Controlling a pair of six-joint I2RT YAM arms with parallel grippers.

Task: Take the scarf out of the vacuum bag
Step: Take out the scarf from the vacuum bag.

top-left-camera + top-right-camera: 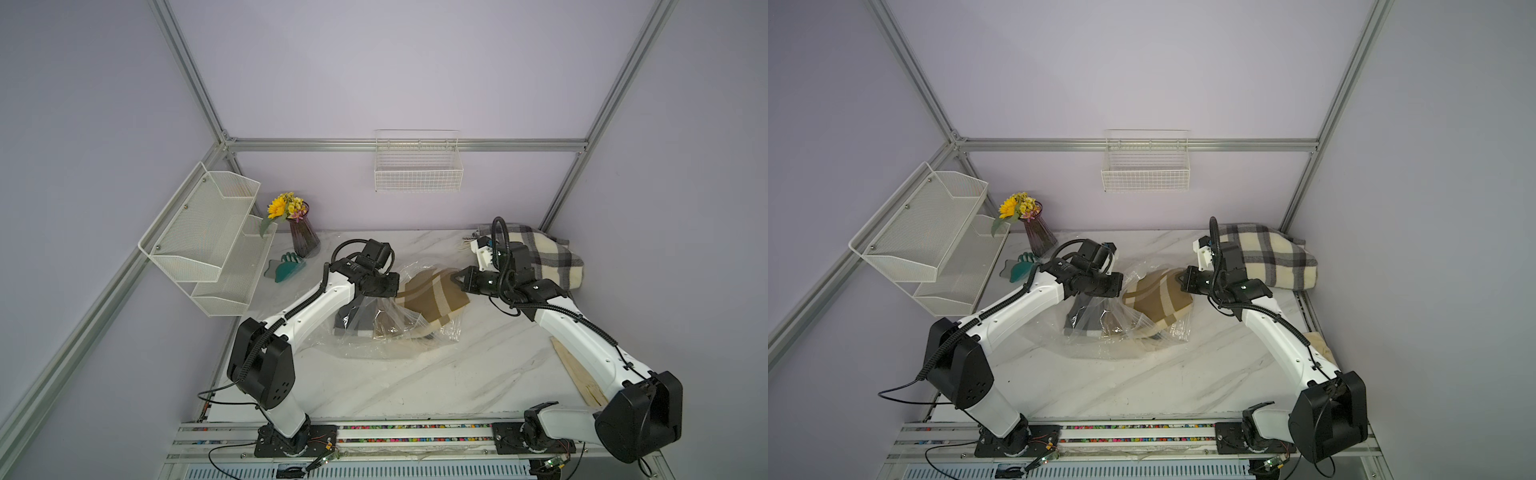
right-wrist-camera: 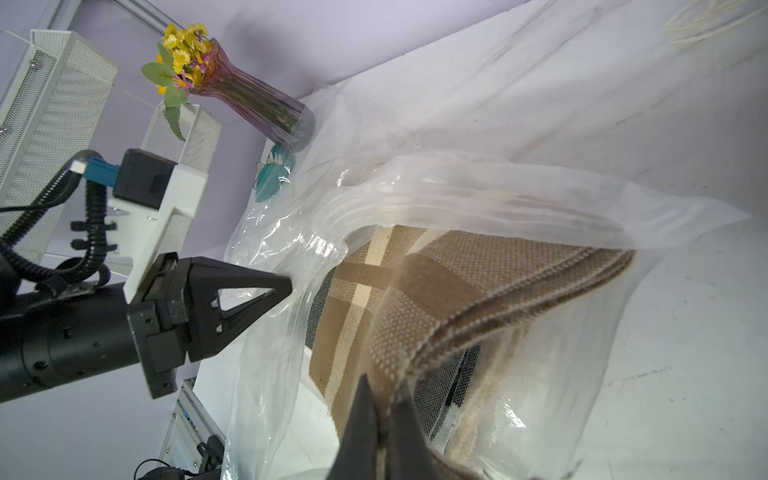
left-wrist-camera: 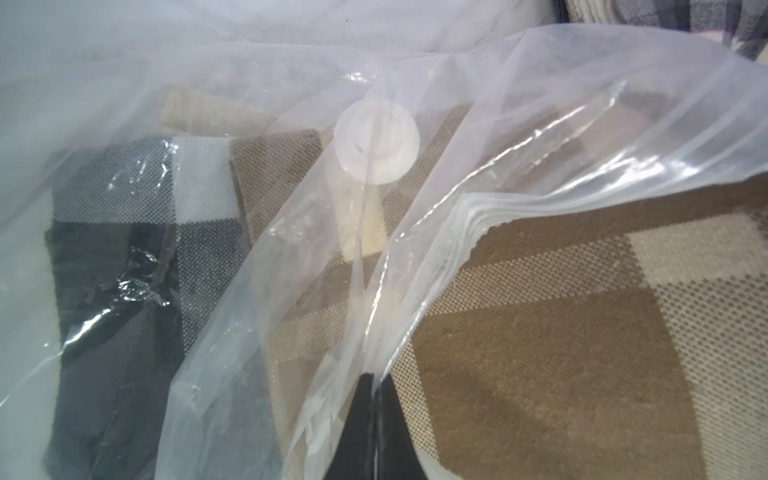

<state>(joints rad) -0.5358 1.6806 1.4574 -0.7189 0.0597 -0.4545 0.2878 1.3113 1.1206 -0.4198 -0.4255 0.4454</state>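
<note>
- Your left pincer (image 2: 285, 286) is closed on the vacuum bag (image 1: 361, 345) rim;
- your right pincer (image 2: 384, 388) is clamped on the brown scarf (image 1: 432, 297);
- it's partly out; its tail is inside.

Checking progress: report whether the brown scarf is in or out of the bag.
Partly out. The right gripper is shut on the brown scarf; its bare end lies past the mouth of the vacuum bag, the rest inside.

Brown-and-cream checked scarf (image 1: 432, 297), transparent vacuum bag (image 1: 365, 347)
</note>
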